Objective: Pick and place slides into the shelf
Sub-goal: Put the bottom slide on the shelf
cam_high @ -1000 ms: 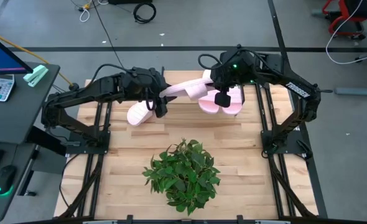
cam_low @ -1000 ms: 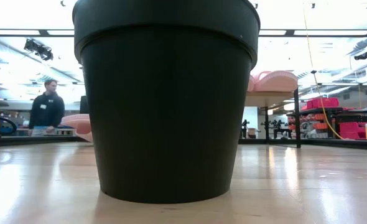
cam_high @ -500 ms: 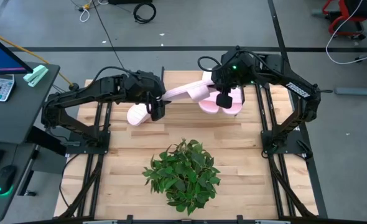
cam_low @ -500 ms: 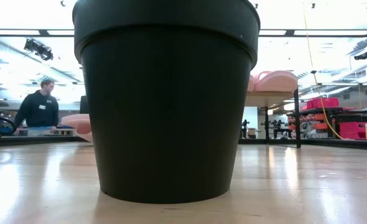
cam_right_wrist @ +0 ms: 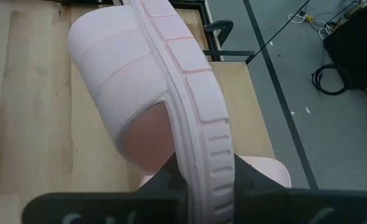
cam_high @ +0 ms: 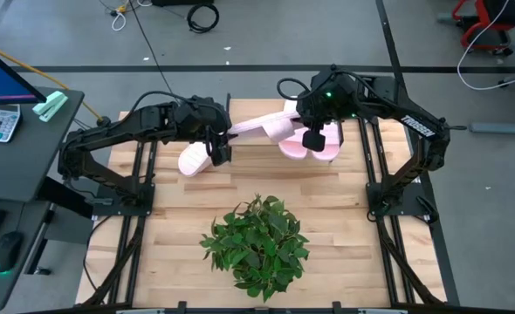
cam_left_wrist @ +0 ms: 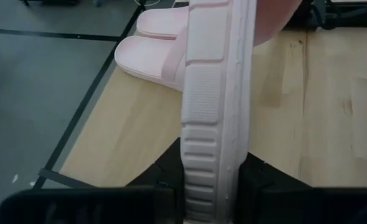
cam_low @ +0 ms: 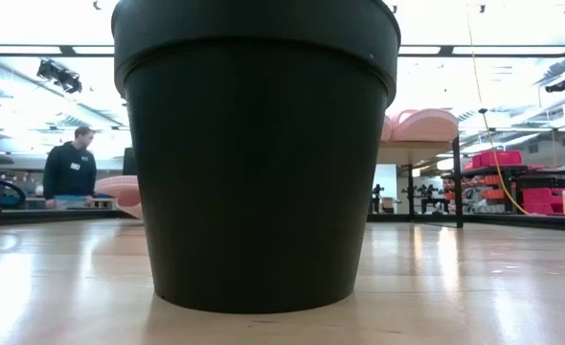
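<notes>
Slides are the objects in transfer, and one slide (cam_high: 259, 127) is held at both ends, spanning the gap between the arms near the far edge of the table (cam_high: 188, 218). The left gripper (cam_high: 222, 142) is closing on one end of this slide; the left wrist view shows the sole edge (cam_left_wrist: 216, 112) running up between its fingers. The right gripper (cam_high: 311, 133) is clamped on the opposite end, the sole edge (cam_right_wrist: 193, 112) seated between its jaws. Judged from this dual contact, a handover is in progress, letting the slide be reoriented for the shelf (cam_low: 415, 151). Two slides (cam_high: 320, 148) lie below the right gripper, on the shelf as the low view shows, and another slide (cam_high: 193, 160) rests near the left gripper. A potted plant (cam_high: 257, 244) occupies the near centre.
</notes>
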### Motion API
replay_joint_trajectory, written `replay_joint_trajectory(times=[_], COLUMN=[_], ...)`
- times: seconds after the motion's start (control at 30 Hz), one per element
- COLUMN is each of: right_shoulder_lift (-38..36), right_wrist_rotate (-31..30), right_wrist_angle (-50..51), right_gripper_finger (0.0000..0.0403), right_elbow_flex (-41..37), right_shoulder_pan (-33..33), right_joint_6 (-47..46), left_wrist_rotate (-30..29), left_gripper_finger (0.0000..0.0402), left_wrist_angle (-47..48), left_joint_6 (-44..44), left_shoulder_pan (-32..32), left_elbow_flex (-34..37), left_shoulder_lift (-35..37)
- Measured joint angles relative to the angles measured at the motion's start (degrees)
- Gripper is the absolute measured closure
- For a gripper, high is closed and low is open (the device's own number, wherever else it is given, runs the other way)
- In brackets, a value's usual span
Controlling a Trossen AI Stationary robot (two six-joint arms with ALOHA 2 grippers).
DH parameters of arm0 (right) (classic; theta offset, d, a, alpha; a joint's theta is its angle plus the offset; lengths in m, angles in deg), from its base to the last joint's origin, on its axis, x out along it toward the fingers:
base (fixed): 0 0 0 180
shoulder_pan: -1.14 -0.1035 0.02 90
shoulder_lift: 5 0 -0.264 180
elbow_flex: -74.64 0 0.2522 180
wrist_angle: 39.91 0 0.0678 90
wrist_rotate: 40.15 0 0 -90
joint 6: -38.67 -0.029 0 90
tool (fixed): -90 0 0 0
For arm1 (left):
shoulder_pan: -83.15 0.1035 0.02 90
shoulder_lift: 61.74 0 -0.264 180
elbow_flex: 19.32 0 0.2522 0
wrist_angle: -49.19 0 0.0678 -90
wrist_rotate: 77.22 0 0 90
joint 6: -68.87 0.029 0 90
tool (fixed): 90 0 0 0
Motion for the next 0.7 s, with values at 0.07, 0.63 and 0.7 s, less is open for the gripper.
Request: replay_joint_trajectory(times=[0.07, 0.63, 0.7], right_shoulder_lift=[0.0, -1.02, -1.5], right_wrist_rotate=[0.02, -10.65, -12.61], right_wrist_angle=[0.0, 0.02, 0.1], right_gripper_finger=[0.0359, 0.0184, 0.0173], right_elbow_flex=[-0.01, 0.0, 0.0], right_shoulder_pan=[0.01, 0.01, 0.01], right_joint_6=[0.03, 6.6, 7.28], left_wrist_rotate=[0.0, -0.77, -0.77], left_gripper_finger=[0.031, 0.0317, 0.0321], left_wrist_angle=[0.01, 0.67, 0.49], left_joint_6=[0.66, -6.24, -7.87], left_shoulder_pan=[0.0, 2.62, 3.02], left_elbow_flex=[0.0, 0.07, 0.07], left_shoulder_lift=[0.0, -0.02, -0.02])
